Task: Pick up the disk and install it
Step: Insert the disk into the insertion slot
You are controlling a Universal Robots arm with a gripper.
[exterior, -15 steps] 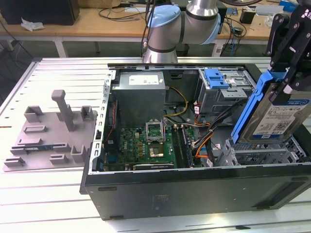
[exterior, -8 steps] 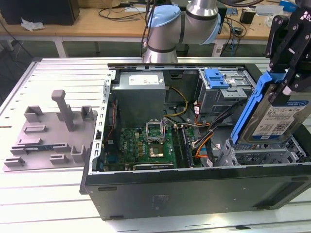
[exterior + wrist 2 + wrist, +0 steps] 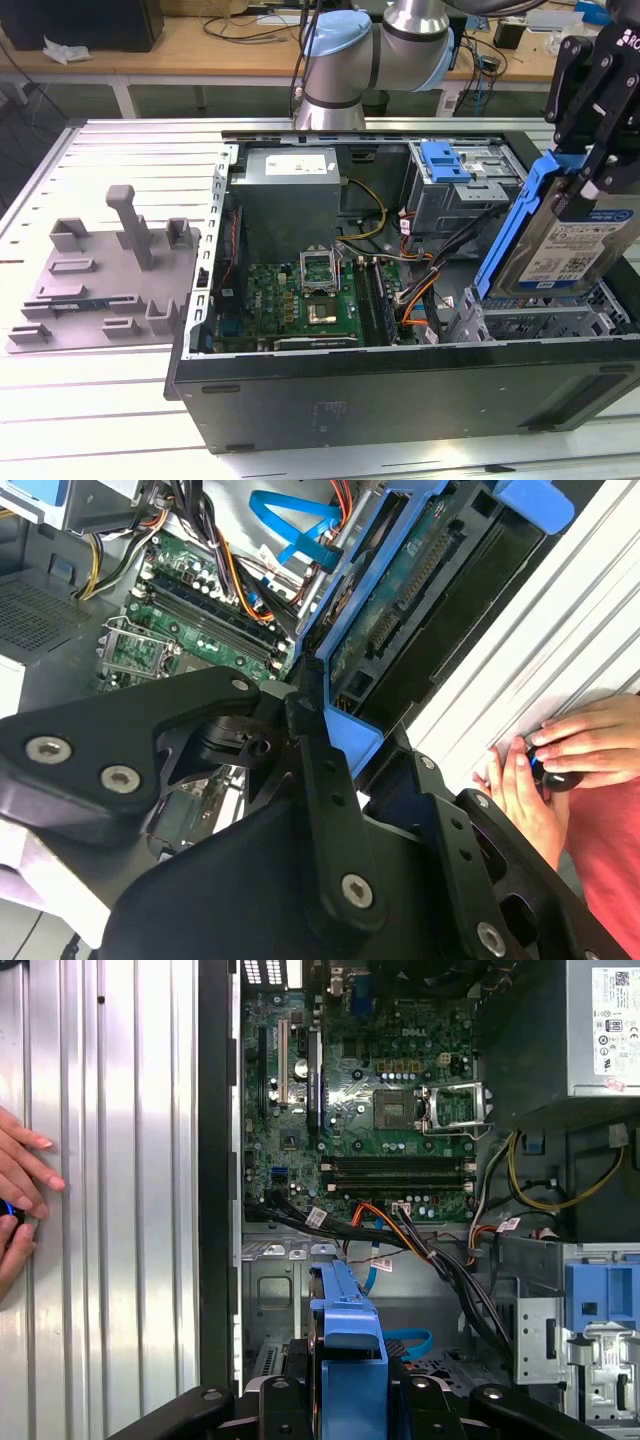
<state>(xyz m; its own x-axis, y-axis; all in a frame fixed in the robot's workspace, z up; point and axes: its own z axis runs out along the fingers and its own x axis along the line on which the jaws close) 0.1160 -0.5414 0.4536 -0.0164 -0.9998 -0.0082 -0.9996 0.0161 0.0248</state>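
Observation:
The disk [image 3: 572, 245], a silver drive with a blue-and-white label in a bright blue carrier frame, hangs tilted on edge over the lower drive bay [image 3: 545, 322] at the exterior view's right. My gripper [image 3: 586, 160] is partly open around its upper end, black fingers on both sides of the frame. In the second wrist view the disk's underside and connector [image 3: 415, 595] run away from the gripper [image 3: 362, 748]. The first wrist view looks along the carrier's blue edge [image 3: 348, 1345] between the fingers [image 3: 415, 1388], above the bay floor.
The open computer case [image 3: 400, 395] holds the motherboard [image 3: 300, 295], a grey power-supply box [image 3: 285, 190], cable bundles [image 3: 420, 275] and an upper cage with a blue latch piece [image 3: 447, 160]. A grey fixture plate [image 3: 105, 270] lies at the left. A person's hands [image 3: 560, 745] rest beside the case.

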